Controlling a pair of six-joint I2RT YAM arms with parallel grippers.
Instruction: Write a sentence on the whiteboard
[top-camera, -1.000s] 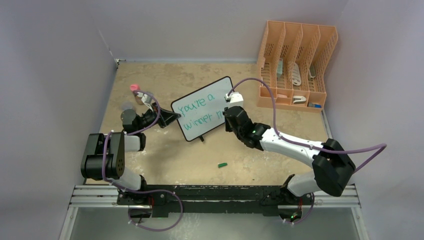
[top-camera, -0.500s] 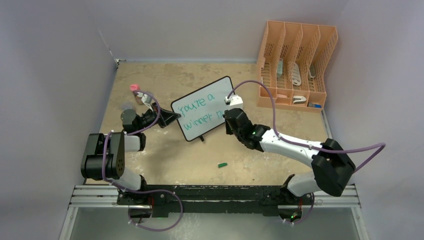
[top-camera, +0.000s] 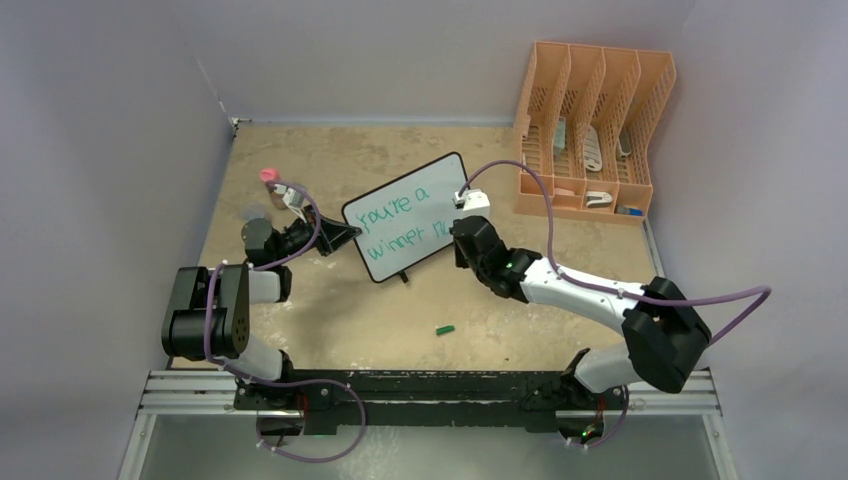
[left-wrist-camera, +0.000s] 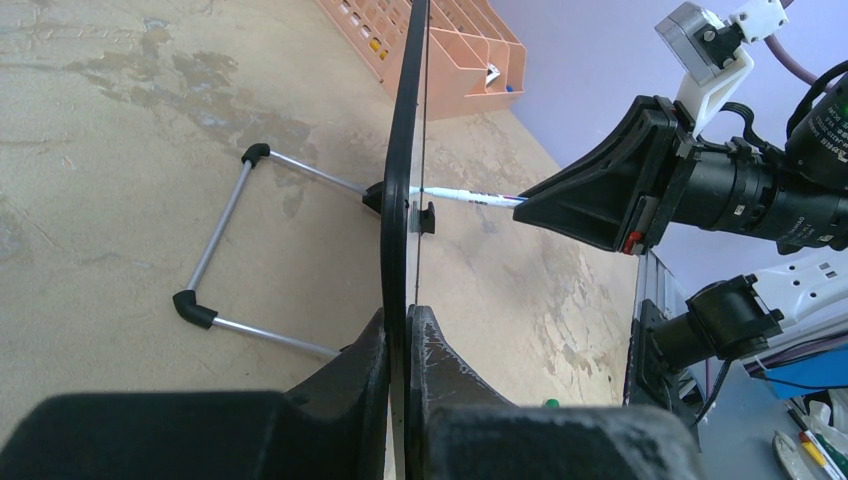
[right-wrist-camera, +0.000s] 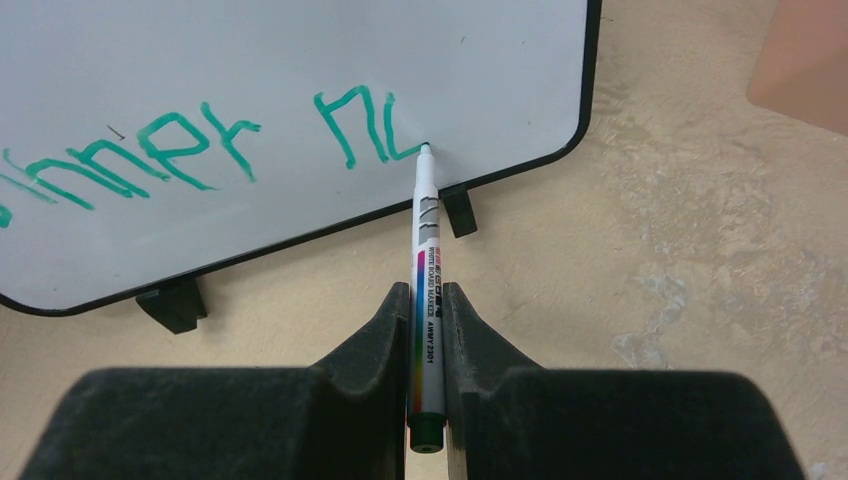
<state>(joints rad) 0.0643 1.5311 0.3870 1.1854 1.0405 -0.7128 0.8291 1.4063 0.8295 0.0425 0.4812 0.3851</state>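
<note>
The whiteboard (top-camera: 405, 217) stands tilted at mid table, with the teal sentence (top-camera: 402, 220) in two slanted lines. My left gripper (top-camera: 343, 236) is shut on its left edge; in the left wrist view the board (left-wrist-camera: 405, 150) is edge-on between the fingers (left-wrist-camera: 355, 375). My right gripper (top-camera: 460, 232) is shut on a white marker (right-wrist-camera: 427, 260) whose green tip touches the board (right-wrist-camera: 300, 60) at the end of the lower line of lettering (right-wrist-camera: 190, 140). The marker (left-wrist-camera: 470, 197) also shows from the left wrist, meeting the board's face.
A green marker cap (top-camera: 445, 328) lies on the table in front of the board. An orange file rack (top-camera: 590, 130) stands at the back right. A pink-topped object (top-camera: 269, 176) sits behind my left arm. The board's wire stand (left-wrist-camera: 235, 250) rests behind it.
My right gripper has shifted slightly right along the lower line, and new strokes have appeared after the last word. The left arm and board have not moved.
</note>
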